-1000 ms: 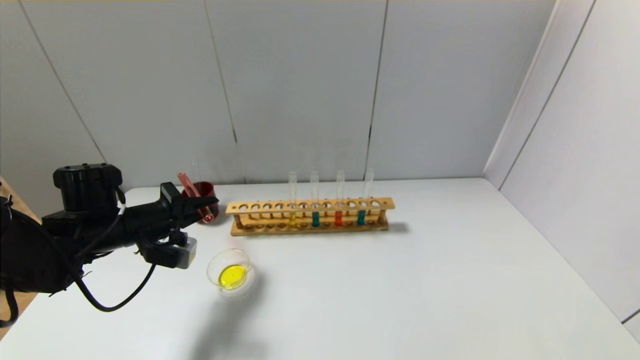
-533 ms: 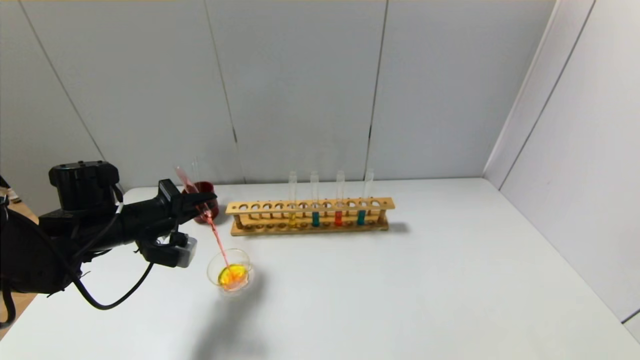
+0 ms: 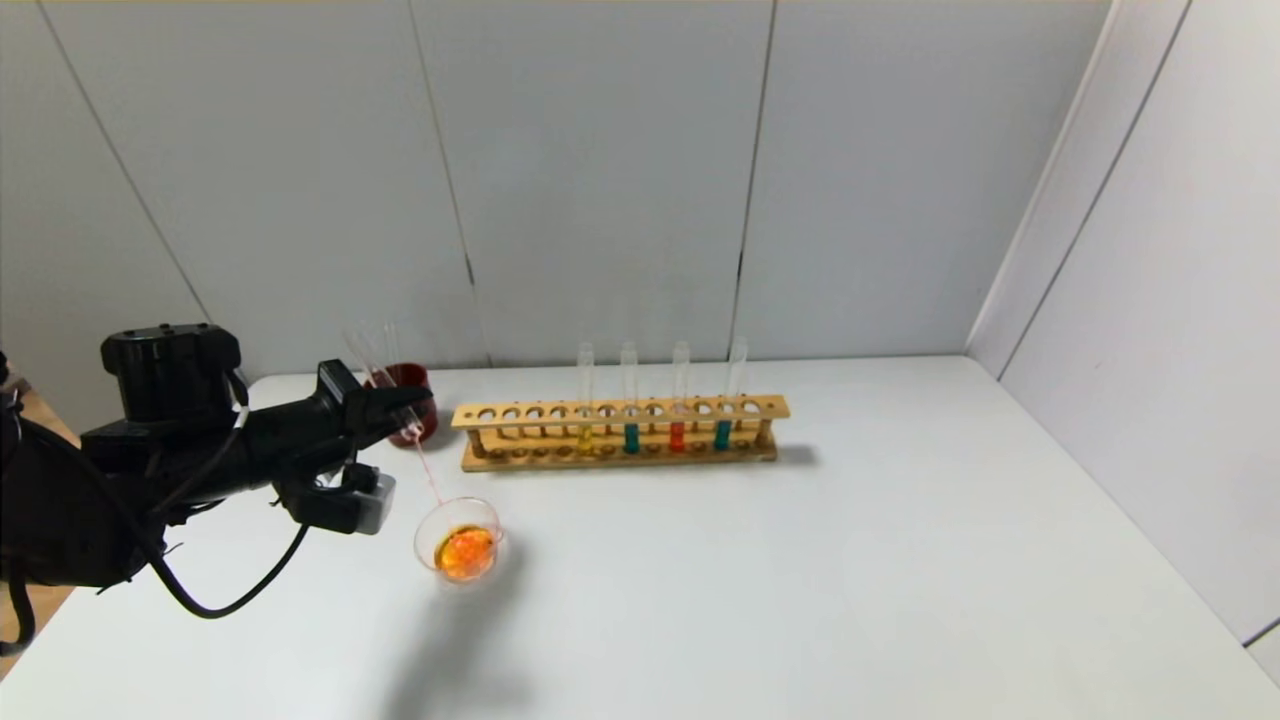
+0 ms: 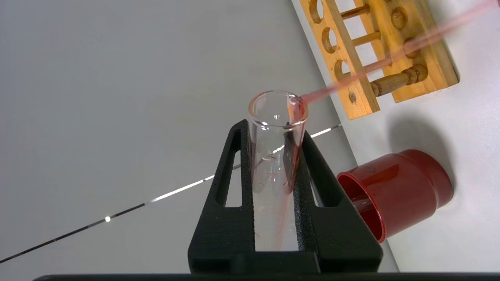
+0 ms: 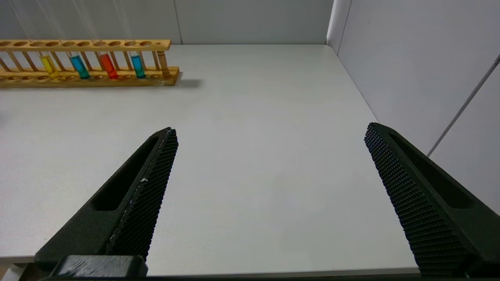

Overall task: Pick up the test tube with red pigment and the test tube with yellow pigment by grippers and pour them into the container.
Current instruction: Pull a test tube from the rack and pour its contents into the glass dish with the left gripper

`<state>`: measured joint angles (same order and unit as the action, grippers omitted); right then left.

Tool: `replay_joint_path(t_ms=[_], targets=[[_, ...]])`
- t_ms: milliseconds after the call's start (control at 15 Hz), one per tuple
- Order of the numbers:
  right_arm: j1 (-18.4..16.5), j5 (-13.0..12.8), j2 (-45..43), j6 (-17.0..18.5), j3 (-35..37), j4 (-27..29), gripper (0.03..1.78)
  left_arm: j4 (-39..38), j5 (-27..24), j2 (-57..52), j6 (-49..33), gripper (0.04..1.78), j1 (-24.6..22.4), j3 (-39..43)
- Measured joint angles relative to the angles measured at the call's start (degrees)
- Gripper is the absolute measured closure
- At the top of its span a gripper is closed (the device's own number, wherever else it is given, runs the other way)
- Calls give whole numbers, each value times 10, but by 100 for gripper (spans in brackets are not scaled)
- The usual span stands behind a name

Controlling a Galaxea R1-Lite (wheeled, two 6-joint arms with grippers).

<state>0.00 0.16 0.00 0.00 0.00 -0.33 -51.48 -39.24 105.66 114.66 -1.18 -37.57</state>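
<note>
My left gripper (image 3: 395,405) is shut on the test tube with red pigment (image 4: 275,156), which is tilted mouth-down at the table's left. The tube is nearly drained, and a thin red stream runs from its lip into the container (image 3: 425,530), a shallow glass dish just below that holds orange liquid. A test tube with yellow pigment (image 3: 585,438) stands in the wooden rack (image 3: 620,412), beside a teal-liquid tube (image 3: 678,436). My right gripper (image 5: 270,128) hangs open and empty over the table's near right part.
A dark red cup (image 3: 412,385) with an empty clear tube in it stands just behind my left gripper. Two teal-liquid tubes (image 3: 631,437) (image 3: 722,435) share the rack. Grey walls close the back and right sides.
The red tube has tipped further and its liquid has poured out. The dish's contents have turned from yellow to orange, and the stream has thinned.
</note>
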Motion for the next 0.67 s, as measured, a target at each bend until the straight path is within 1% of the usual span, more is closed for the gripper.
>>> replay_joint_path(t_ms=[200, 533, 667], targets=[[0, 0, 0, 0, 0, 0, 6, -1, 0, 0, 5, 149, 0, -2], [0, 0, 0, 0, 0, 0, 6, 1, -2, -13, 66, 149, 0, -2], [0, 0, 0, 0, 0, 0, 6, 2, -1, -18, 75, 149, 0, 0]])
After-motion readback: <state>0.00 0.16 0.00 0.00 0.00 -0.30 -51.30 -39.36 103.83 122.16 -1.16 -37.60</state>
